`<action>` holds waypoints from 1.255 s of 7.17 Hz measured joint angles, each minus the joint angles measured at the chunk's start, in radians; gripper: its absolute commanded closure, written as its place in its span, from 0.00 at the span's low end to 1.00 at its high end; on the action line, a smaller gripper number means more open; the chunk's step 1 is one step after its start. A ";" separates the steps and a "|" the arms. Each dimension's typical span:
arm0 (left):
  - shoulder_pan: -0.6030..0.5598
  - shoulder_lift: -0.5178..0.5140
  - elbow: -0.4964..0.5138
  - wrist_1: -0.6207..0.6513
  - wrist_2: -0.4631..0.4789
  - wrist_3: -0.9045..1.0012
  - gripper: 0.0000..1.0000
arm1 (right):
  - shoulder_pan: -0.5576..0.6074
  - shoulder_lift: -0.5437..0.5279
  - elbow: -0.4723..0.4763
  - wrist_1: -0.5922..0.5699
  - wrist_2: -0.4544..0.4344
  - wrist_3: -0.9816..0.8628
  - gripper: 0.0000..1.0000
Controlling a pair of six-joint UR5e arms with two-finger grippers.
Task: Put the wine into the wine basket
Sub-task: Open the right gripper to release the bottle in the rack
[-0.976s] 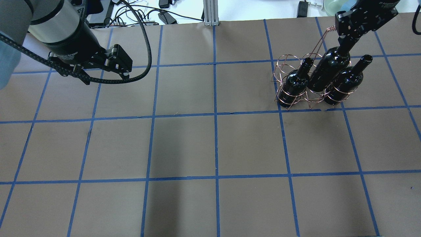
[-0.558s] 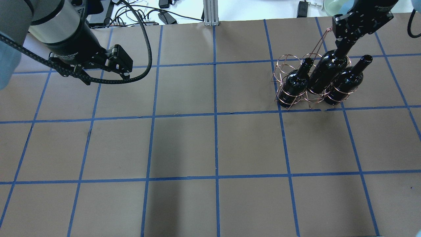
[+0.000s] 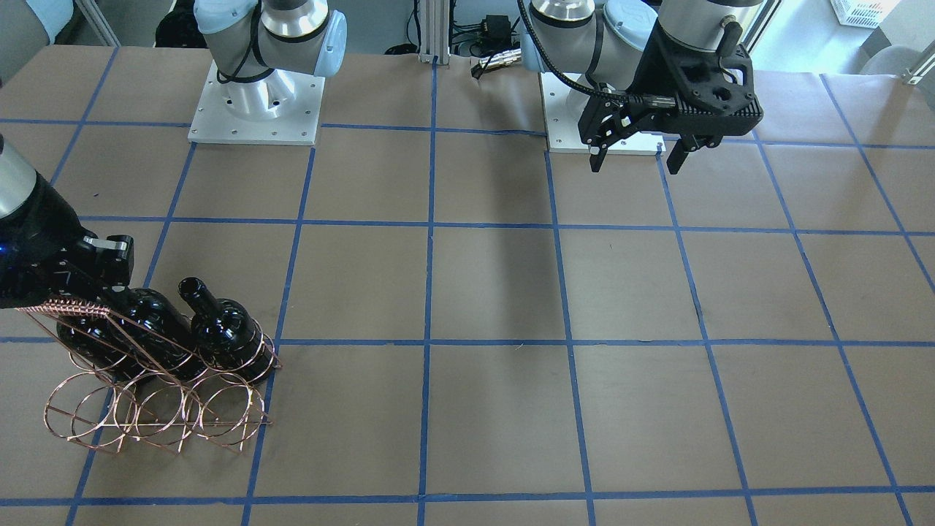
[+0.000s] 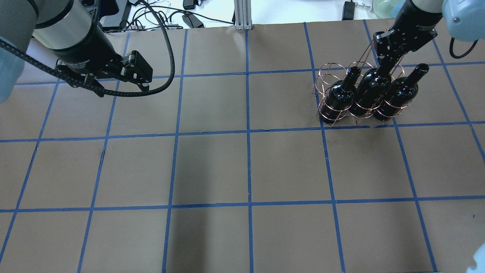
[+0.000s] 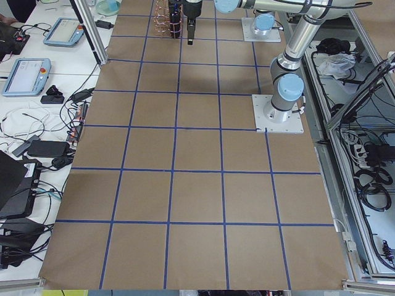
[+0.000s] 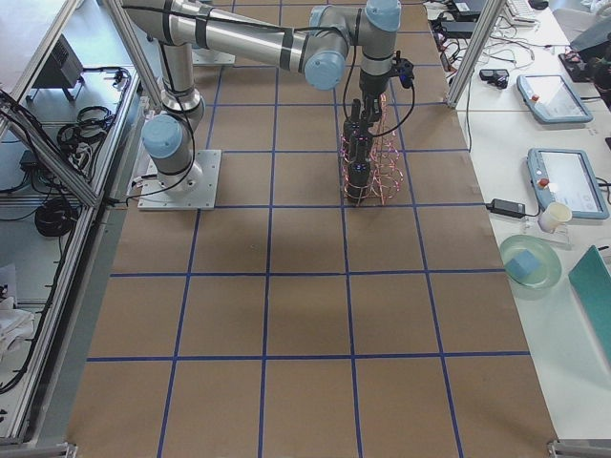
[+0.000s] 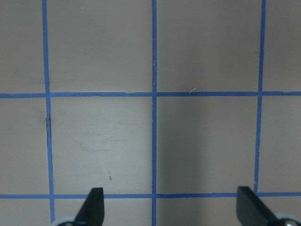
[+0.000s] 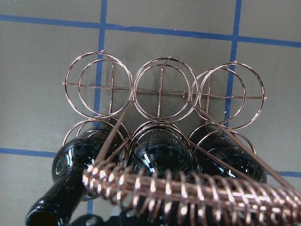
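The copper wire wine basket stands at the far right of the table, and also shows in the front view. Three black wine bottles sit tilted in its near row of hoops. My right gripper is shut on the neck of the middle wine bottle, whose body rests in the middle hoop. The right wrist view looks down on this bottle below the ribbed top bar. My left gripper is open and empty above the far left of the table.
Two more bottles flank the held one, a left one and a right one. The basket's far row of hoops holds nothing. Cables and devices lie past the far table edge. The left wrist view shows brown paper with blue tape lines.
My right gripper has moved down and slightly left with the middle bottle, which now sits lower in its hoop between the other two. The left arm has not moved.
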 measured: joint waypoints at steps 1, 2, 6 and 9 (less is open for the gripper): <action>0.000 -0.001 0.000 0.001 -0.001 0.000 0.00 | 0.000 0.009 0.004 -0.006 0.000 0.001 0.91; 0.000 -0.002 0.000 0.001 -0.001 -0.001 0.00 | 0.000 0.015 0.006 -0.013 0.000 0.001 0.83; 0.000 -0.004 0.000 0.002 -0.002 -0.001 0.00 | 0.000 0.007 0.016 -0.053 -0.004 -0.001 0.00; 0.000 -0.005 0.000 0.001 -0.003 -0.001 0.00 | 0.000 -0.125 0.000 -0.002 -0.004 0.017 0.00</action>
